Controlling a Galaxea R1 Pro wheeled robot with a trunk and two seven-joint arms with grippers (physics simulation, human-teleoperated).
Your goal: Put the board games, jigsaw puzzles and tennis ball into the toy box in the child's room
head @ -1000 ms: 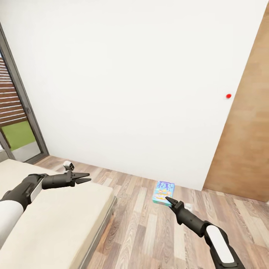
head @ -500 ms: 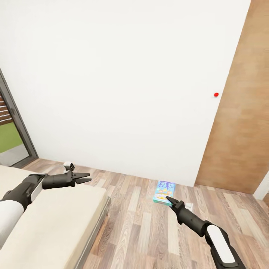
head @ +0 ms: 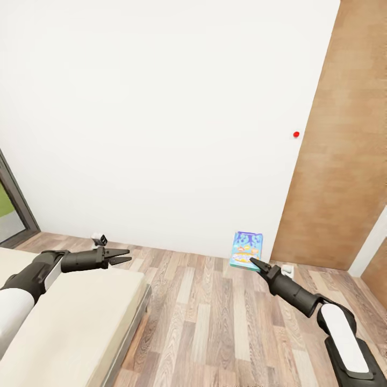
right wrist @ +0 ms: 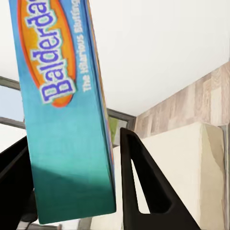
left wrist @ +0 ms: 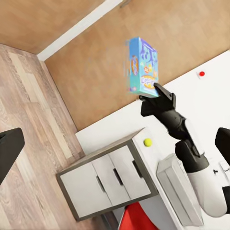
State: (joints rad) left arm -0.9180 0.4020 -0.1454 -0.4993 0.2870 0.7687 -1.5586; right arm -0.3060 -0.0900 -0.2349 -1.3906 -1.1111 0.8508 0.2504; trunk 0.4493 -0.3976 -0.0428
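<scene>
My right gripper (head: 253,263) is shut on a blue board game box (head: 246,250), lifted above the wooden floor near the white wall. In the right wrist view the box (right wrist: 62,110), lettered "Balderdash", sits between the two black fingers (right wrist: 143,187). The left wrist view shows the same box (left wrist: 143,67) pinched at its edge by the right gripper (left wrist: 154,88), and a yellow-green tennis ball (left wrist: 147,142) on a white tabletop. My left gripper (head: 121,256) hangs open and empty over the bed's corner.
The beige bed (head: 70,322) lies at the lower left. A wooden door (head: 338,161) stands at the right, with a red dot (head: 296,134) on the wall. A grey drawer cabinet (left wrist: 110,177) and a pale box-shaped container (left wrist: 179,189) sit by the ball.
The head view has swung to the right, so the window has mostly slid out of the picture. My right arm has stretched forward and up with the board game box. The left arm is unmoved.
</scene>
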